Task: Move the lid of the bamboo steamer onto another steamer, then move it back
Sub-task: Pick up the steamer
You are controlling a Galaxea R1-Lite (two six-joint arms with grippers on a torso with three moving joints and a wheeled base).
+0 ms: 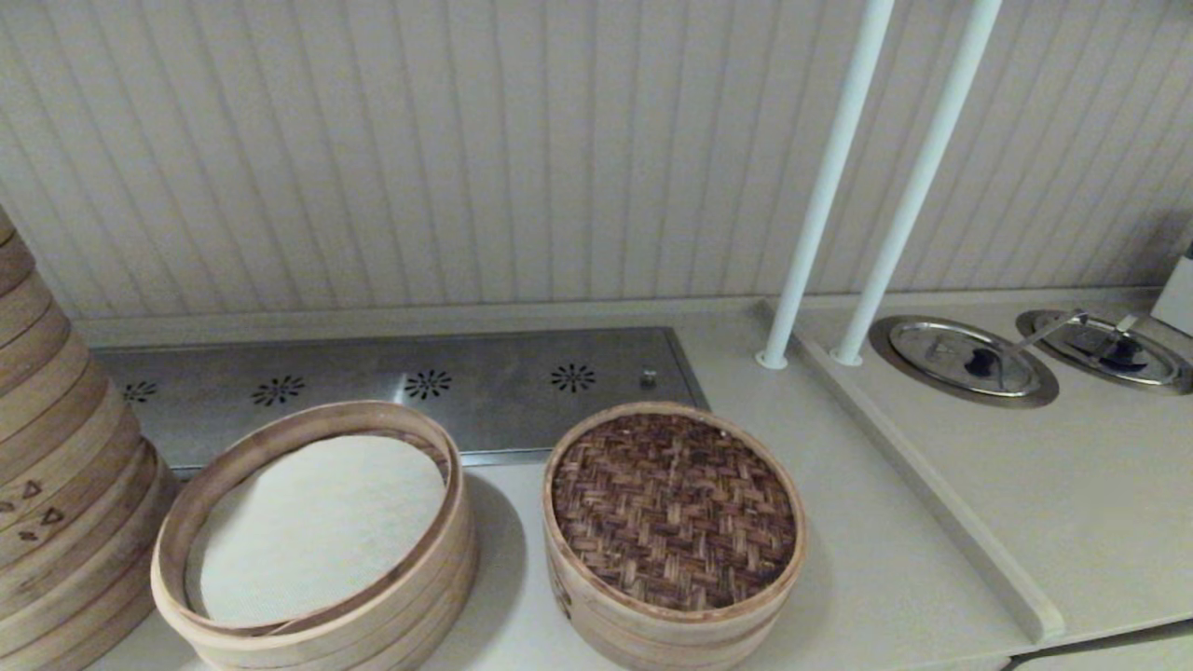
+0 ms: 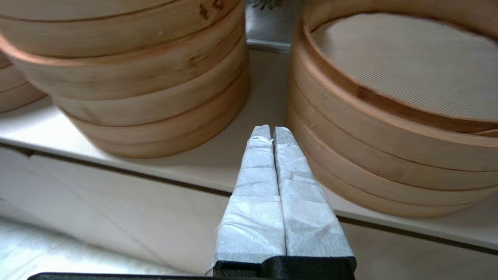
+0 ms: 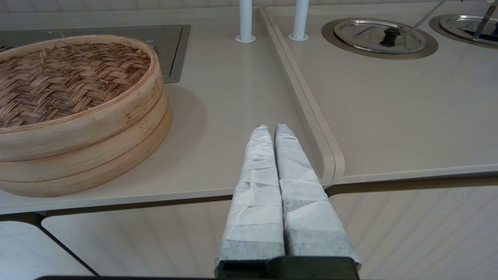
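Woven lid sits on the right-hand steamer on the bench. Left gripper and right gripper clenched, empty, off the bench's front edge.

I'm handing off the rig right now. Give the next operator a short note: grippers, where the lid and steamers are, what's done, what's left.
Left gripper: shut, empty, off the counter edge before the tall stack and the white-lined basket.
Right gripper: shut, empty, off the counter edge beside the lidded steamer.
Bamboo steamer lid sits on that right-hand steamer.
Whether any transfer is done cannot be told from this. No slatted-floor basket is visible.
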